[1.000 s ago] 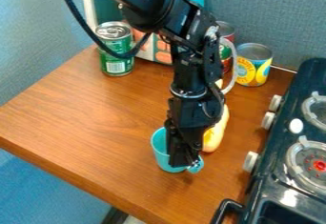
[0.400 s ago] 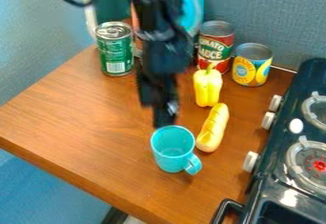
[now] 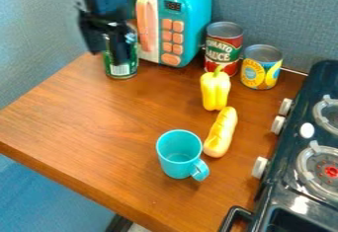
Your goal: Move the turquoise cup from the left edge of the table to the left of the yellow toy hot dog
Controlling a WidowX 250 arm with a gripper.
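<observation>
upright green can (image 3: 121,70), white barcode patch

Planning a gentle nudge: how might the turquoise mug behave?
The turquoise mug likely slides rather than tips, being wide and upright on the tabletop. Its side handle could make it swivel. Its even rim suggests stiffness.

Turquoise mug (image 3: 175,164), pretty glossy, standing upright on desk (image 3: 99,117), mouth up so you can see right down into it. Chunky loop handle points to lower right of view. Sits fairly near front edge. Green can (image 3: 120,70) also upright, way toward back left of desk, whitish barcode patch facing camera, top and middle mostly blocked from view.
</observation>
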